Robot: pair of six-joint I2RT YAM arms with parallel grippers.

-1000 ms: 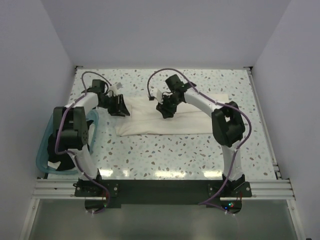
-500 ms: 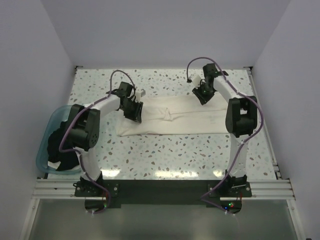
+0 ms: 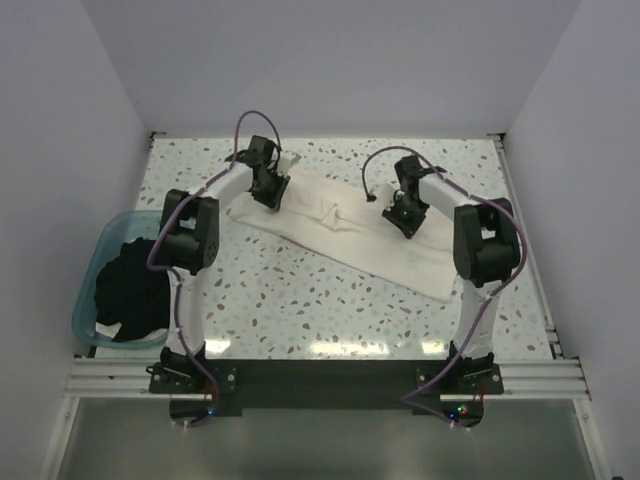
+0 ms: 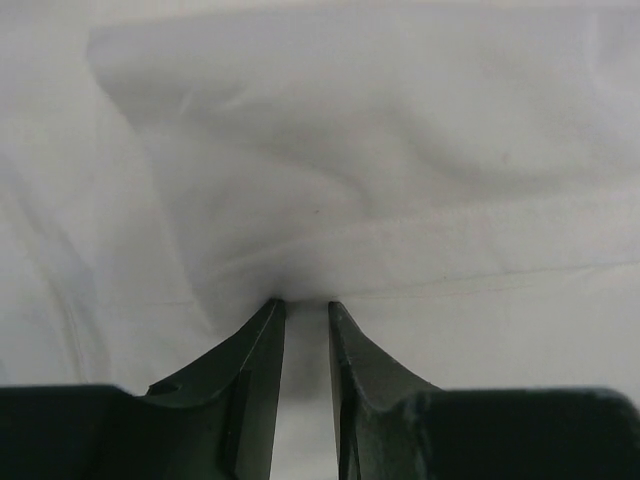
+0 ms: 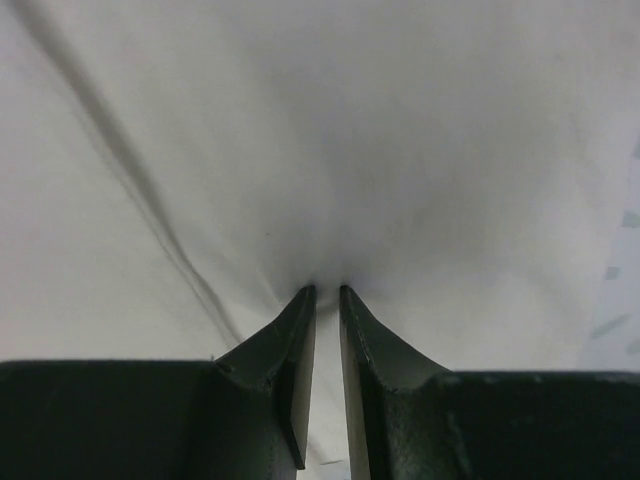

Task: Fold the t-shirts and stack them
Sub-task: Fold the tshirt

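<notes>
**Both claws pinch the white shirt, strip lies diagonal**

Left claw point(image 3: 268, 192): clenched on the white shirt point(image 3: 340, 225). In the left wrist view the tips are nearly together and the cloth puckers into the slit between them.

Right claw point(image 3: 405, 215): also clenched on the same shirt. The right wrist view shows the same pinch, with creases running out from the tips.

The shirt is a long narrow strip, flat on the surface point(image 3: 300, 310). No print shows, only plain pale cloth.

Key relation: the long axis runs diagonally. It starts at the left claw, passes under the right claw and goes on toward the right arm's base. The left claw has the far-left end. The right claw grips near the lengthwise seam, past the middle, so a loose tail lies beyond and nearer than it. The stretch between the claws has a raised pucker in it. The tail past the right claw is slack and a little rumpled.

The right arm is the nearer one to that free tail. The left claw is well apart from it.

The black shirt point(image 3: 128, 292) is bunched in the tub point(image 3: 88, 262), well to the left of the left claw and nearer the bases. Neither claw touches it.

Judgement: mid-fold on the white shirt, with lengthwise folds likely done and the cross fold still to do. Next move probably needs one end carried along the long axis onto the other. Risk is the skewed strip folding crooked.
</notes>
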